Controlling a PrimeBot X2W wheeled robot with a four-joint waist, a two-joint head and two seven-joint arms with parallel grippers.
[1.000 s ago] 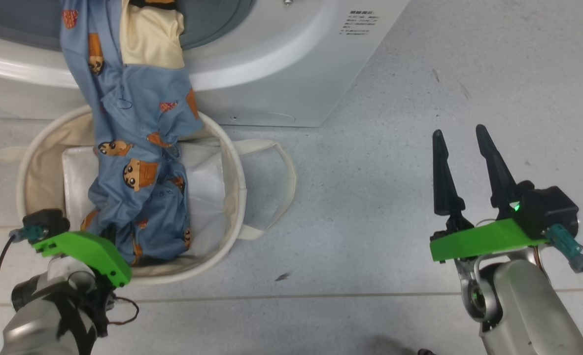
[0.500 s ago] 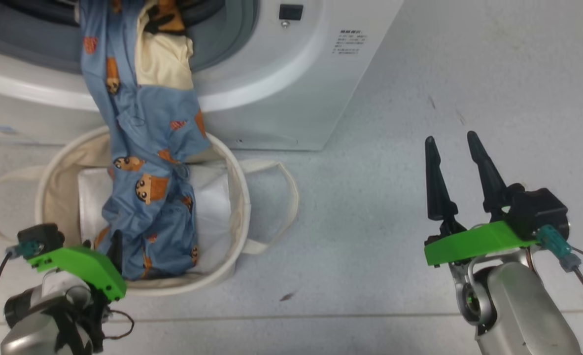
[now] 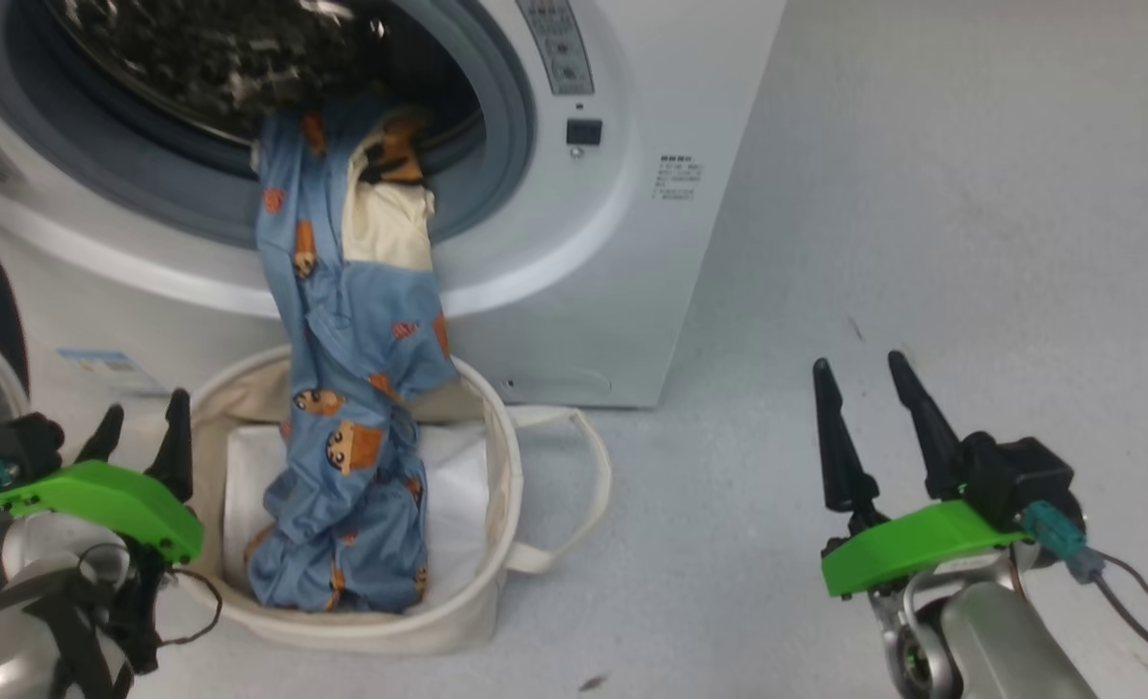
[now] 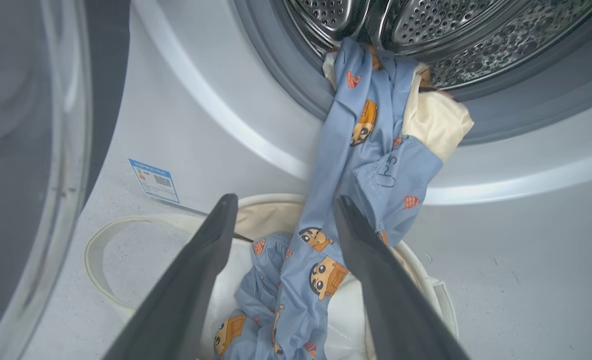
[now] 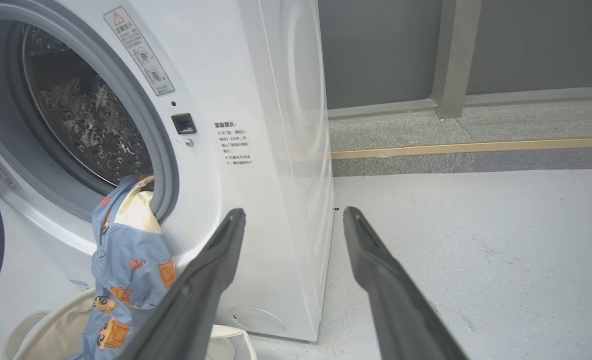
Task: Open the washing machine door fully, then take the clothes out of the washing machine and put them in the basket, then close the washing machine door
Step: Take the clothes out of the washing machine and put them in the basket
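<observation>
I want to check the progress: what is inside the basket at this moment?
In the basket lies the lower part of the clothes, on a flat white sheet; the upper part hangs from the washing machine. The basket bottom below them is covered.

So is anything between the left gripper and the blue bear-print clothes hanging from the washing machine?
Nothing visible. The open left gripper points at the blue bear-print clothes, which drape from the white washing machine into the round cream canvas basket.

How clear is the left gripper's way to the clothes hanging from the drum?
Probably yes. The left gripper is open, fingers pointing at the clothes draped from the drum into the basket, with nothing between them.
</observation>
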